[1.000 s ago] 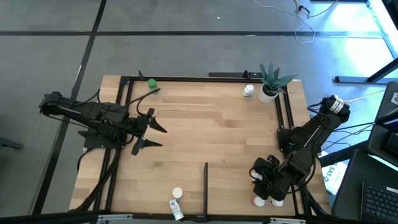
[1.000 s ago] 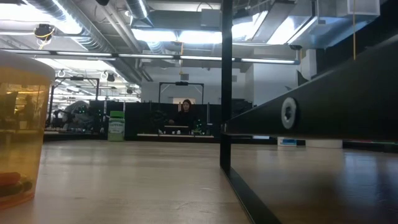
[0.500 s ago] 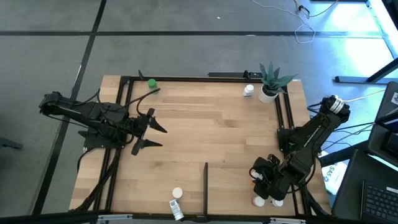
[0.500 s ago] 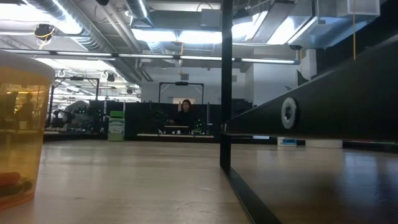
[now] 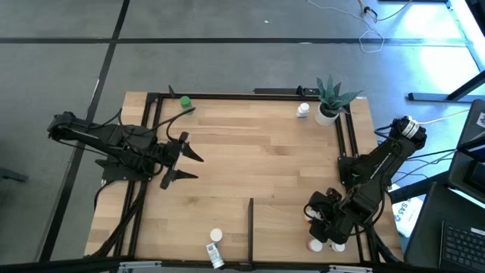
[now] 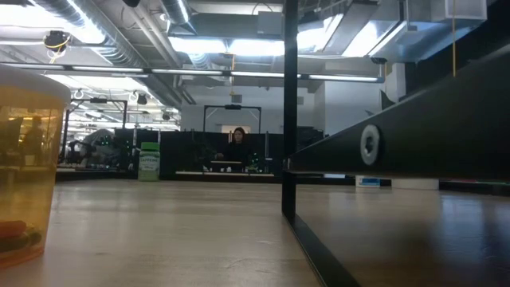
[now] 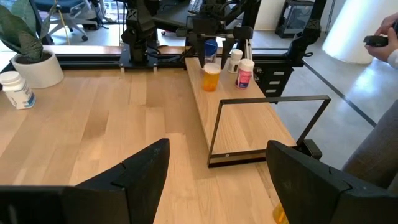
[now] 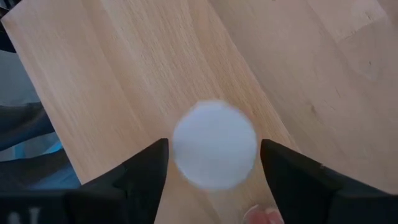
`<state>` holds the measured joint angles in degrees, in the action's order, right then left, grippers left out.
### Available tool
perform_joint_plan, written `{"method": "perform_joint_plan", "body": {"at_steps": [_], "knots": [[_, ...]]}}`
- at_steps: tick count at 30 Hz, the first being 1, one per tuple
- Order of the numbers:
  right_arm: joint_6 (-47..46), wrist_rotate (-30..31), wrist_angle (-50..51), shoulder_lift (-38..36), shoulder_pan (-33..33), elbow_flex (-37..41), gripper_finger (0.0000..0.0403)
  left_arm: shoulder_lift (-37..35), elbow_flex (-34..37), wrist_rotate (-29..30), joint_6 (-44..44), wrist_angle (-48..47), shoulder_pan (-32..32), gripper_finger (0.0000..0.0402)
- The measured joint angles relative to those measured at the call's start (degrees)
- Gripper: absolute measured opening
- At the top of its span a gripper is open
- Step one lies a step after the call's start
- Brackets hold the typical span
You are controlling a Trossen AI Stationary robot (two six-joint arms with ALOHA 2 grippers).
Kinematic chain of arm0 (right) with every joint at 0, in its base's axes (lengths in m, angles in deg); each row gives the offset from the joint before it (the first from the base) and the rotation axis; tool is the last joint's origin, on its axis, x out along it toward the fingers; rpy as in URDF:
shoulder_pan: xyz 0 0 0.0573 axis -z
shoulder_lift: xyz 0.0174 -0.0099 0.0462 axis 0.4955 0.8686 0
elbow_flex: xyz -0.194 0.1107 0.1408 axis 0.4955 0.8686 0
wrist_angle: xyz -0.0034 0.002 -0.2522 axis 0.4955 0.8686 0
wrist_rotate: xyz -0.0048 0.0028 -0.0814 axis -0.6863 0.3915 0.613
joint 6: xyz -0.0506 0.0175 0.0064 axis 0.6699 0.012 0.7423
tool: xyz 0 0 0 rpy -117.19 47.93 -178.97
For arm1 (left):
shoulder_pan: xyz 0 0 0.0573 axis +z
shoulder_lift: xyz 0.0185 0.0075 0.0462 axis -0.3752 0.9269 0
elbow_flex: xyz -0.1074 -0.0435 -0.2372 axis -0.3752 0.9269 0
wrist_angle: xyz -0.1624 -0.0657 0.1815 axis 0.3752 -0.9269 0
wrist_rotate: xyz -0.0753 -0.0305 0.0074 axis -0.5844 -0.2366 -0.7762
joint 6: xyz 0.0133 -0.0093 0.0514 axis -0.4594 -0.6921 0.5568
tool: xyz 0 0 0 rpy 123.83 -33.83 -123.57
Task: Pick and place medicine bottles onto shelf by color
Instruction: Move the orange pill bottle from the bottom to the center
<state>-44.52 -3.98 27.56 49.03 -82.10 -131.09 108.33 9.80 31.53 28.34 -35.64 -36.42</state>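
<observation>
Overhead, nothing on the table has visibly shifted from the earlier frame; both arms and all bottles sit where they did. The right gripper [image 5: 317,220] hangs at the shelf's [image 5: 265,163] near right corner, fingers spread either side of a white-capped bottle [image 8: 214,144] directly beneath it without touching it; a pink bottle [image 5: 312,244] and another white cap [image 5: 337,246] stand just beside, at the table edge. The left gripper [image 5: 182,158] waits open over the left side, fingers parted and empty. The middle planks lie bare. A green bottle [image 5: 184,101] sits at the far left rail, a white bottle [image 5: 303,111] beside the potted plant [image 5: 330,98], and two bottles [image 5: 215,247] near the black divider bar [image 5: 250,221].
</observation>
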Motion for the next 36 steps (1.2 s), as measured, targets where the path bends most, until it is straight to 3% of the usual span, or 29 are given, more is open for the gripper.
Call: {"method": "perform_joint_plan", "body": {"at_steps": [18, 26, 31, 36], "knots": [[-0.1, -2.8, 2.6, 0.0, 0.0, -3.5, 0.0268, 0.0, 0.0, 0.0, 0.0, 0.0, 0.0, 0.0261], [-0.3, -2.4, 14.3, 0.0, 0.5, -11.0, 0.0268, 0.0, 0.0, 0.0, 0.0, 0.0, 0.0, 0.0261], [0.3, 5.7, 20.0, 0.0, 2.0, -17.1, 0.0268, 0.0, 0.0, 0.0, 0.0, 0.0, 0.0, 0.0261], [6.5, 12.7, 21.4, 0.0, 4.6, -21.4, 0.0268, 0.0, 0.0, 0.0, 0.0, 0.0, 0.0, 0.0261]]}}
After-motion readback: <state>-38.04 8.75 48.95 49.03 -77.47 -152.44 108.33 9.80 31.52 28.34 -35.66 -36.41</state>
